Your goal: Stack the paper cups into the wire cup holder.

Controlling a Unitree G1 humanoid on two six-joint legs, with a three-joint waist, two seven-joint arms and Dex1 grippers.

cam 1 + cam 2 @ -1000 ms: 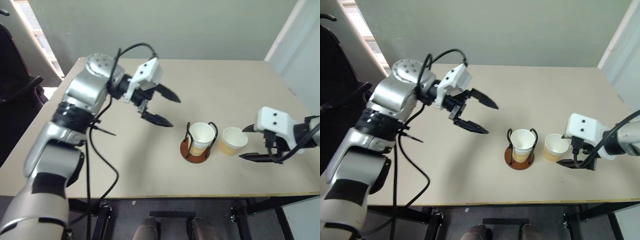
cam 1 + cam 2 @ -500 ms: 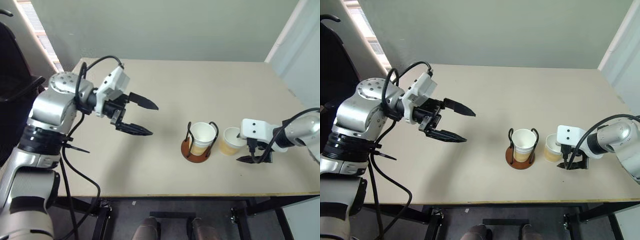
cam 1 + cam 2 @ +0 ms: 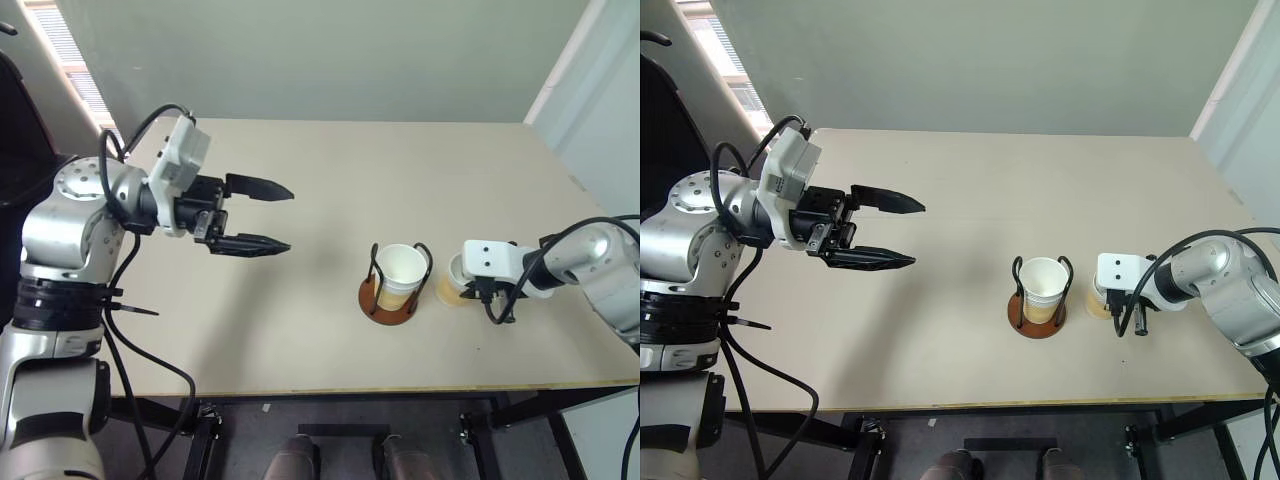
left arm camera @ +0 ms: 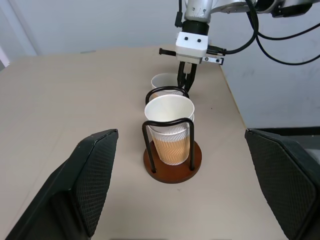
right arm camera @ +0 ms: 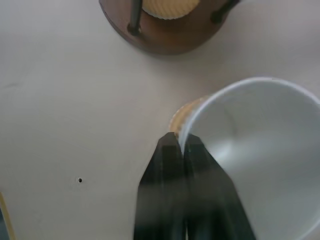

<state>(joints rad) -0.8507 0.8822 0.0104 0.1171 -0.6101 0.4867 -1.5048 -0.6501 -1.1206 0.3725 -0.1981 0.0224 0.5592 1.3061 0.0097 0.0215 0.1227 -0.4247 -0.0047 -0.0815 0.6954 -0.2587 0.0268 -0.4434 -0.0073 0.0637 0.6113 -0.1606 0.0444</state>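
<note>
From the head views, the loose paper cup (image 3: 452, 283) stands on the table (image 3: 420, 170) just beside the wire cup holder (image 3: 390, 300), which already holds stacked cups (image 3: 401, 270). The right gripper (image 3: 481, 296) is pinched on this cup's wall. A second ago its fingers were apart. The left gripper (image 3: 268, 216) is wide open and has drawn away leftward. In the left wrist view, the holder (image 4: 171, 165) stands before the cup (image 4: 164, 81). In the right wrist view, the fingers (image 5: 172, 165) clamp the rim (image 5: 240, 87).

Both eye views look steeply down from above onto the table (image 3: 330, 180), sharing nearly all of it. Left wrist view faces level across toward the wire cup holder (image 4: 172, 160), mid-frame. Right wrist view sits close above a loose cup (image 5: 260, 150), lower right.
</note>
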